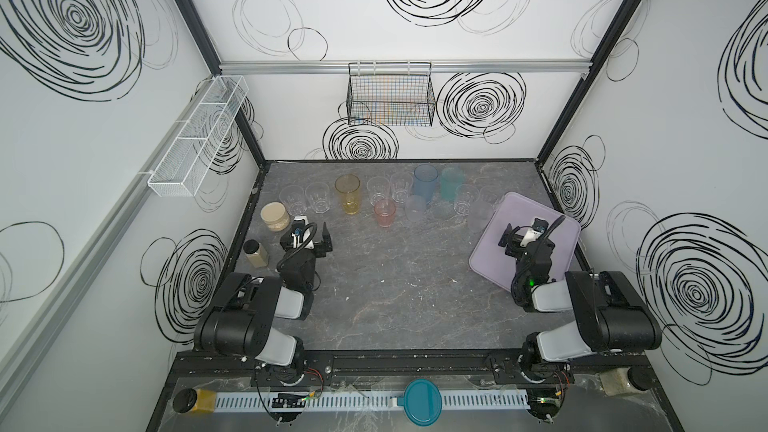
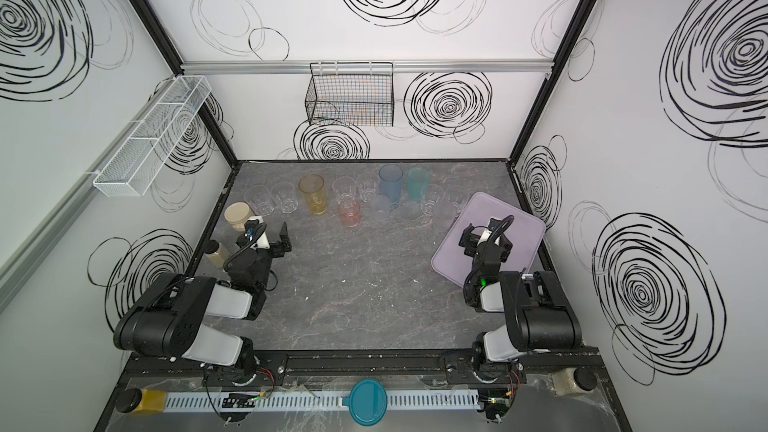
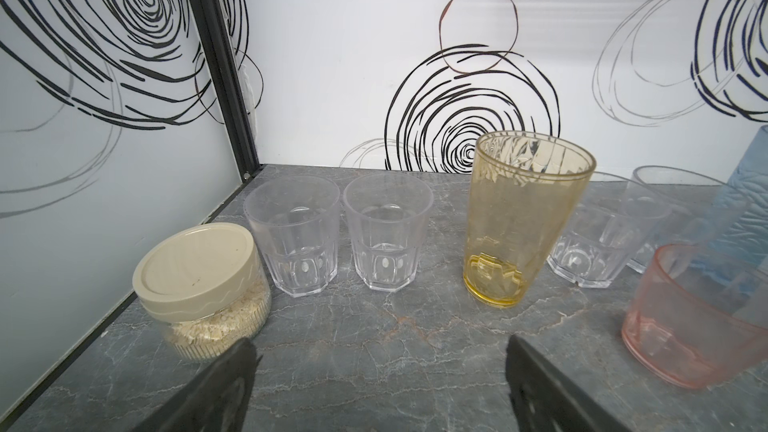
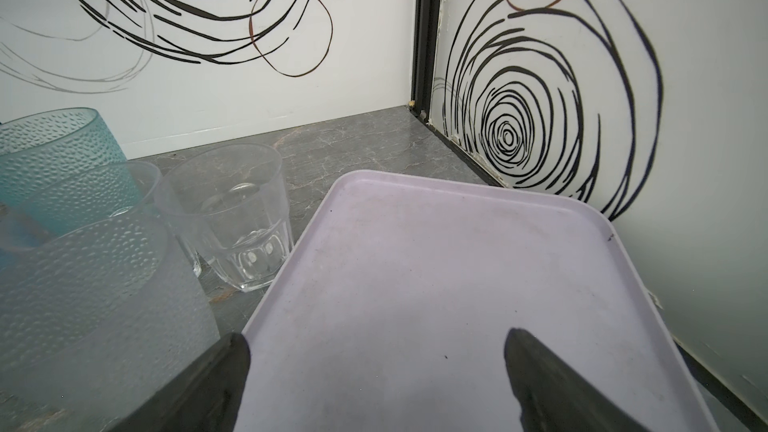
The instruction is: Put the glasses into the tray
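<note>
The glasses stand in a loose row along the back of the table. In both top views I see clear tumblers (image 1: 293,199), a tall amber one (image 1: 348,195), a short pink one (image 1: 384,214), a blue one (image 1: 425,182) and a teal one (image 2: 417,182). The lilac tray (image 1: 488,251) lies at the right with nothing in it. My left gripper (image 1: 309,231) is open and empty. It hovers short of two clear tumblers (image 3: 297,234) and the amber glass (image 3: 528,222). My right gripper (image 4: 378,347) is open and empty over the tray (image 4: 457,263), beside a frosted glass (image 4: 91,297).
A beige-lidded jar (image 3: 199,284) stands just left of the left gripper, and a second jar (image 1: 255,253) lies near the left wall. A black wire basket (image 1: 390,97) and a white mesh basket (image 1: 199,135) hang on the walls. A round teal lid (image 1: 422,401) sits in front.
</note>
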### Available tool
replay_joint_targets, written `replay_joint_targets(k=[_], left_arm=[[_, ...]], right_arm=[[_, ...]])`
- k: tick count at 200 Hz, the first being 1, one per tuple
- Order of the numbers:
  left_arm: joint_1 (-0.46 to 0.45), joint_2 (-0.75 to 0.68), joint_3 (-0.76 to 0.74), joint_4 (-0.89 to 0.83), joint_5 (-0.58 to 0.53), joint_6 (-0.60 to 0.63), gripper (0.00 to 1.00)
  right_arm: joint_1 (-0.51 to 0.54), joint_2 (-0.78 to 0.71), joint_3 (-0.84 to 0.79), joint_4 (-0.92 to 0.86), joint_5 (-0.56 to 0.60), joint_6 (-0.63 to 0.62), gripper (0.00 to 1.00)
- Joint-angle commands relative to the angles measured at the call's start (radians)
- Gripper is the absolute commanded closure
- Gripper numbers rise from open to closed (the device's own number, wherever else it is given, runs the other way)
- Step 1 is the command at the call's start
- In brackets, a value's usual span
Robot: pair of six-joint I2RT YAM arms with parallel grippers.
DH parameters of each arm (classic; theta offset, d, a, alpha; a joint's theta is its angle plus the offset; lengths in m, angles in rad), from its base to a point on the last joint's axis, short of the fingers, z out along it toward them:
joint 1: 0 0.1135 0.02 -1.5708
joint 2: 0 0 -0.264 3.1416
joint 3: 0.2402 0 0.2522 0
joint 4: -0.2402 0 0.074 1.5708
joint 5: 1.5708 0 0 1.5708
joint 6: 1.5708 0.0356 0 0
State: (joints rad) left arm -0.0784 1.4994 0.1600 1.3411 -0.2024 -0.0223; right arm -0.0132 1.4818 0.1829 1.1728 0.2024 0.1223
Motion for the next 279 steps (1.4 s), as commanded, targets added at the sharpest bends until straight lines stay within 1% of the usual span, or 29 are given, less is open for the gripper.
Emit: replay_joint_targets(k=[1,29,57,73,78,83,90,97,110,120,153,171,181,190,201,218,226,234,239,252,256,260,261,262,270,271,276,279], left_arm=[[-0.001,-0.001,0.013,0.064,0.001,0.009,0.04],[0.003,-0.001,0.012,0.064,0.010,0.006,0.04],[0.032,-0.002,0.014,0.059,0.058,-0.014,0.04],[0.026,-0.004,0.011,0.065,0.046,-0.011,0.04],[0.025,-0.003,0.006,0.073,0.045,-0.010,0.04],[0.023,-0.006,0.000,0.086,0.042,-0.010,0.04],[0.016,-0.020,-0.012,0.099,0.038,-0.001,0.04],[0.001,-0.043,-0.020,0.091,0.018,0.013,0.04],[-0.036,-0.093,-0.023,0.055,-0.015,0.047,0.04],[-0.061,-0.118,-0.023,0.034,-0.037,0.071,0.04],[-0.113,-0.161,-0.052,0.055,-0.154,0.087,0.04],[-0.154,-0.228,-0.049,-0.017,-0.205,0.101,0.04],[-0.178,-0.270,-0.037,-0.070,-0.241,0.104,0.04],[-0.196,-0.307,-0.024,-0.122,-0.266,0.099,0.04],[-0.213,-0.349,-0.018,-0.154,-0.295,0.079,0.04],[-0.236,-0.412,-0.004,-0.213,-0.383,0.016,0.04],[-0.245,-0.439,0.004,-0.242,-0.422,-0.018,0.04],[-0.252,-0.466,0.013,-0.277,-0.443,-0.047,0.04],[-0.257,-0.481,0.020,-0.304,-0.452,-0.067,0.04],[-0.275,-0.525,0.056,-0.404,-0.464,-0.113,0.04],[-0.282,-0.539,0.073,-0.447,-0.465,-0.127,0.04],[-0.290,-0.555,0.091,-0.493,-0.463,-0.142,0.04],[-0.291,-0.559,0.095,-0.505,-0.463,-0.145,0.04],[-0.293,-0.562,0.100,-0.515,-0.463,-0.147,0.04],[-0.306,-0.590,0.137,-0.606,-0.460,-0.178,0.04],[-0.308,-0.593,0.141,-0.618,-0.458,-0.178,0.04],[-0.314,-0.610,0.164,-0.670,-0.455,-0.197,0.04],[-0.317,-0.619,0.174,-0.699,-0.453,-0.213,0.04]], right_arm=[[0.004,-0.016,0.018,0.018,0.011,-0.010,0.00],[-0.005,-0.016,0.020,0.015,-0.003,-0.006,0.00],[-0.007,-0.016,0.020,0.013,-0.007,-0.004,0.00],[-0.007,-0.020,0.015,0.020,-0.005,-0.005,0.00],[-0.005,-0.027,0.018,0.025,0.016,-0.006,0.00],[-0.005,-0.043,0.022,-0.004,0.016,0.000,0.00],[-0.009,-0.058,0.017,-0.006,-0.003,-0.005,0.00],[-0.006,-0.078,0.023,-0.018,0.013,-0.009,0.00],[-0.006,-0.134,0.083,-0.197,0.061,0.028,0.00],[-0.006,-0.155,0.119,-0.278,0.075,0.041,0.00],[0.004,-0.212,0.116,-0.349,0.075,0.082,0.00],[0.004,-0.244,0.130,-0.416,0.070,0.138,0.00],[0.010,-0.258,0.147,-0.452,0.060,0.127,0.00],[0.018,-0.268,0.174,-0.494,0.076,0.128,0.00],[0.032,-0.277,0.247,-0.617,0.121,0.185,0.00],[0.067,-0.269,0.385,-0.858,0.176,0.286,0.00],[0.075,-0.266,0.428,-0.930,0.174,0.326,0.00],[0.078,-0.261,0.467,-0.986,0.163,0.408,0.00],[0.075,-0.257,0.481,-1.007,0.146,0.466,0.00],[0.040,-0.248,0.495,-1.055,0.033,0.595,0.00],[0.017,-0.246,0.487,-1.042,-0.038,0.608,0.00],[-0.012,-0.245,0.475,-1.011,-0.140,0.604,0.00],[-0.025,-0.245,0.470,-0.998,-0.190,0.604,0.00],[-0.025,-0.245,0.470,-0.998,-0.190,0.604,0.00],[-0.067,-0.247,0.449,-0.962,-0.331,0.624,0.00],[-0.078,-0.248,0.446,-0.958,-0.362,0.629,0.00],[-0.095,-0.250,0.439,-0.959,-0.412,0.637,0.00],[-0.099,-0.253,0.437,-0.960,-0.423,0.640,0.01]])
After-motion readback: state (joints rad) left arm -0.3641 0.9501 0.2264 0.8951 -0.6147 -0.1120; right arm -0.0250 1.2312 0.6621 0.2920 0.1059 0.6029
